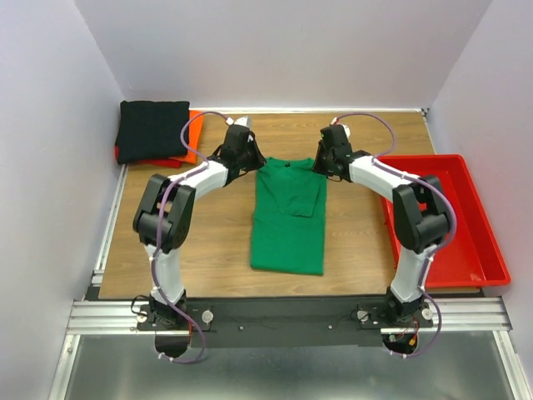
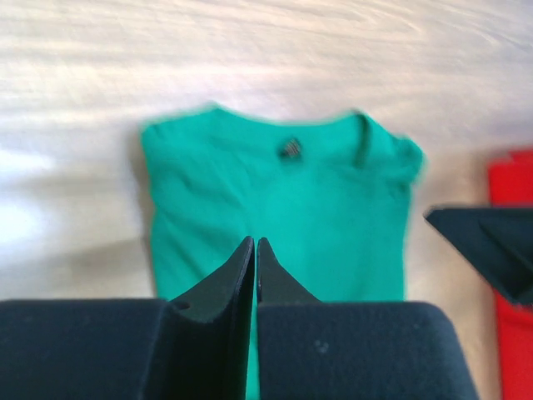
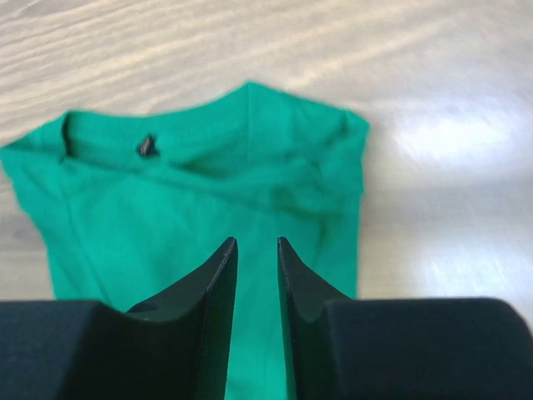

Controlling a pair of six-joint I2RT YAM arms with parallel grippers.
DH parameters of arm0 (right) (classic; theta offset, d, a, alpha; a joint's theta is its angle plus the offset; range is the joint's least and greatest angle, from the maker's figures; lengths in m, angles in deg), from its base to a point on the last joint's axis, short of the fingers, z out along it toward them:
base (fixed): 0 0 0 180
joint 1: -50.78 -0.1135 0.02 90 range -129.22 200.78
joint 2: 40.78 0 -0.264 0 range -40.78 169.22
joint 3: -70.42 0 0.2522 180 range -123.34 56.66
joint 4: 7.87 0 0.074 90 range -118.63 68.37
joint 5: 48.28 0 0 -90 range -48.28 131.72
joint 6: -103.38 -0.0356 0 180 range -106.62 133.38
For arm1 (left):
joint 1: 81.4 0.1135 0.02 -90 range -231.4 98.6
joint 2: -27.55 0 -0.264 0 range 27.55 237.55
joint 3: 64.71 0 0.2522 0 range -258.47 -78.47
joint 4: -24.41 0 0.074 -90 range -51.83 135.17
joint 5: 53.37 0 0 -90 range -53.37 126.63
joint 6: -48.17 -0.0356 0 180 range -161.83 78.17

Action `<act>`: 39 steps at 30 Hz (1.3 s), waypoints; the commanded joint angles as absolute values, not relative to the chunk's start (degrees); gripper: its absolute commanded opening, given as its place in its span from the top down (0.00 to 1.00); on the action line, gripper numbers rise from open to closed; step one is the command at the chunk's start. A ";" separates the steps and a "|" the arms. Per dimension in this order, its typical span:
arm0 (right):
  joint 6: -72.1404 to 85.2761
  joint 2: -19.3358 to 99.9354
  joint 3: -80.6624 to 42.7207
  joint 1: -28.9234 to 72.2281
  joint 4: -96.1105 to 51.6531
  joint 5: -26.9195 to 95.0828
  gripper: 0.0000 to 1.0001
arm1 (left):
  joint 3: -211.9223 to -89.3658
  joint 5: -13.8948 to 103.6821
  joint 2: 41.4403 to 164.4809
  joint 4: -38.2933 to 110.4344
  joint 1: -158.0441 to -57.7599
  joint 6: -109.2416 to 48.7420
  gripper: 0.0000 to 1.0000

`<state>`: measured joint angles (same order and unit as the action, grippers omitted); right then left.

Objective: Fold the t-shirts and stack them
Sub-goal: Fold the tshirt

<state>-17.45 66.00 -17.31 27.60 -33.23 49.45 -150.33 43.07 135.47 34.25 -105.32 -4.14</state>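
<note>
Nearest the arm bases, the green t-shirt (image 1: 287,225) lies flat in the middle of the counter (image 1: 208,250), its hem toward the near edge and its collar toward the far side. Both sides appear tucked in, so it forms a long narrow strip. By that reading the lengthwise folds are made, while the crosswise folds and the move to the pile are still to do.

At the collar end both arms hover over the shirt. The left fingers (image 2: 237,271) are pressed almost together with nothing between them. The right fingers (image 3: 218,267) stand a little apart, also holding nothing. Neither pair has cloth in its grip.

Bare counter lies to the left of the strip and along its near hem, which gives room to fold. To the right the red tray (image 1: 491,250) sits near the shirt, so there is less room on that side.

In the far left corner the black t-shirt (image 1: 152,129) lies folded on an orange and a red t-shirt (image 1: 193,142), whose edges show beneath it. That makes three of the four shirts stacked. The pile sits close to the walls, so bringing the green one there allows little sideways slack.
</note>
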 commanded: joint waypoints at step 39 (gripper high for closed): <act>-14.30 78.13 -28.06 35.57 -36.84 51.74 0.64 | -155.55 43.84 140.39 34.75 -124.72 -8.08 0.71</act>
<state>-13.75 74.35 -25.38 35.82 -35.13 53.19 -155.25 43.94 138.16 34.54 -123.12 -7.15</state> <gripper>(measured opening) 0.369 0.300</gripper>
